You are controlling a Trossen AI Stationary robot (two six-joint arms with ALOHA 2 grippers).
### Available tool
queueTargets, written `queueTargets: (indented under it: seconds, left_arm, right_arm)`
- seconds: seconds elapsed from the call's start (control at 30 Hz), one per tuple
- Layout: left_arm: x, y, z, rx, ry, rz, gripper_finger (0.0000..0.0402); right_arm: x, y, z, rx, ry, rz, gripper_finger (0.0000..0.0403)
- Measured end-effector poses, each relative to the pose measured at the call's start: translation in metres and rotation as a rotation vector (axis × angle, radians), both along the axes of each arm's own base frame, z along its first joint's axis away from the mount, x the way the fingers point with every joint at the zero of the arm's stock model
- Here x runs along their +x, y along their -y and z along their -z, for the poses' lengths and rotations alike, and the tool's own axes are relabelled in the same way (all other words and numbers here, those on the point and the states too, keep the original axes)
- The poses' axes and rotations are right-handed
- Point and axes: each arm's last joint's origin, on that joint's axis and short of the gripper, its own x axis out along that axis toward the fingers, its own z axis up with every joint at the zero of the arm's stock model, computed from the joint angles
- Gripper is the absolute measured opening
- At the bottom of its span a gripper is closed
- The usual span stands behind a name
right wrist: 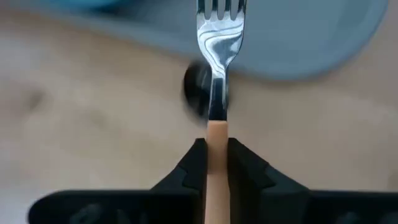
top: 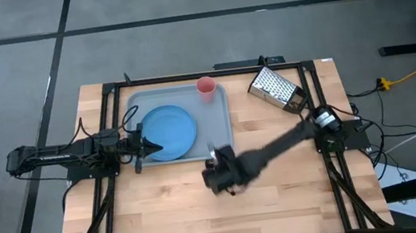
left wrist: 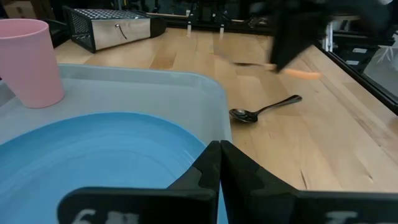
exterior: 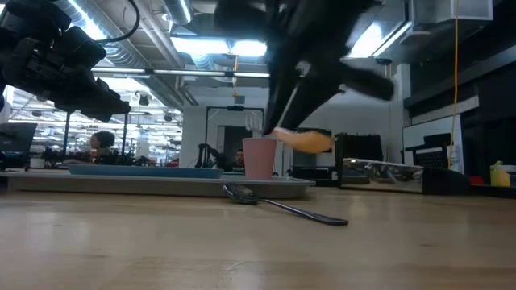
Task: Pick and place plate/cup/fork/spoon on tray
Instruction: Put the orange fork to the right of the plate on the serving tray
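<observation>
1. Right gripper is clamped on the fork at its orange handle, lifted just off the tray edge nearest me.
2. I judge the fork light, stiff, slick — grip near the neck.
3. Spoon lies on the table beside the tray; plate and cup sit in it.
4. Left gripper, fingers together, hovers over the plate — clear of my path.

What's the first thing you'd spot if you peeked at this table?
The right gripper is shut on the fork, holding it in the air by its orange handle near the tray's front right corner. The big blue plate lies on the tray, with the pink cup at the tray's far edge. The dark spoon lies on the wooden table beside the tray.
</observation>
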Motion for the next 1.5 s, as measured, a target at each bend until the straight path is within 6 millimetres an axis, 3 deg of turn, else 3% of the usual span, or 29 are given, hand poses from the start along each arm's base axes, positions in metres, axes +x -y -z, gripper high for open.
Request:
queueTargets:
  seconds: [0.23, 0.37, 0.53, 0.87, 1.23, 1.4, 1.5]
  left_arm:
    - [0.000, 0.000, 0.000, 0.000, 0.000, 0.000, 0.0000]
    - [0.000, 0.000, 0.000, 0.000, 0.001, 0.000, 0.0000]
    - [0.000, 0.000, 0.000, 0.000, 0.000, 0.000, 0.0000]
    - [0.000, 0.000, 0.000, 0.000, 0.001, 0.000, 0.0000]
    - [0.000, 0.000, 0.000, 0.000, 0.001, 0.000, 0.0000]
    - [0.000, 0.000, 0.000, 0.000, 0.000, 0.000, 0.0000]
    - [0.000, 0.000, 0.000, 0.000, 0.001, 0.000, 0.0000]
  right_arm:
    - [0.023, 0.084, 0.001, 0.050, -0.072, 0.011, 0.0041]
    - [0.025, 0.129, 0.001, 0.051, -0.091, 0.121, 0.0041]
    - [0.024, 0.168, 0.004, 0.102, -0.101, 0.197, 0.0041]
    - [0.017, 0.188, 0.029, 0.121, -0.090, 0.242, 0.0041]
    - [0.020, 0.202, 0.037, 0.064, -0.085, 0.210, 0.0042]
    - [0.018, 0.203, 0.038, 0.060, -0.104, 0.225, 0.0095]
    - [0.018, 0.203, 0.039, 0.061, -0.106, 0.231, 0.0103]
